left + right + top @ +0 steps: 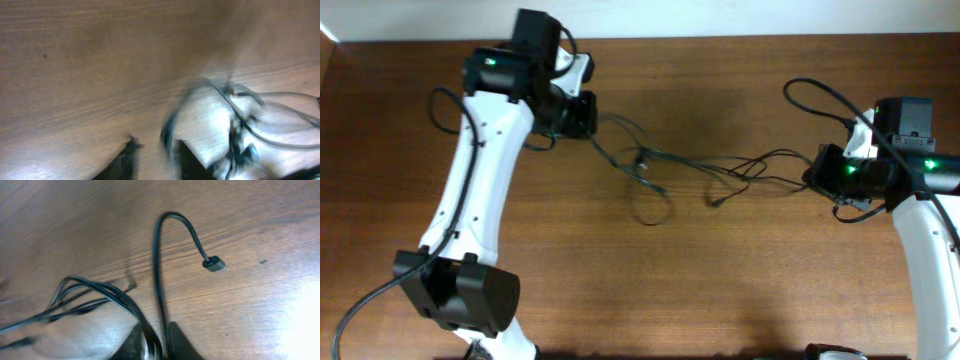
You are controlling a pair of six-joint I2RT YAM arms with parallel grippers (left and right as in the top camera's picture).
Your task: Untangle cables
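From overhead, the thin black cables point(700, 165) lie strung across the brown wooden surface point(720, 290) between the left end effector point(590, 118) and the right end effector point(818, 178), with a loose knot nearer the left. The step looks like drawing strands apart, and the next move likely calls for singling out one cord. The left wrist view is blurred, so its grip cannot be told. In the right wrist view, cords run between the fingers near a free small black plug point(214, 264); whether they are clamped is unclear.

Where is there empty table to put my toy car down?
Free: the brown wooden table between the thin black cables and the near edge, between the two white arms; also the strip behind the cables toward the far edge. Crowded: the middle, strung with cables.
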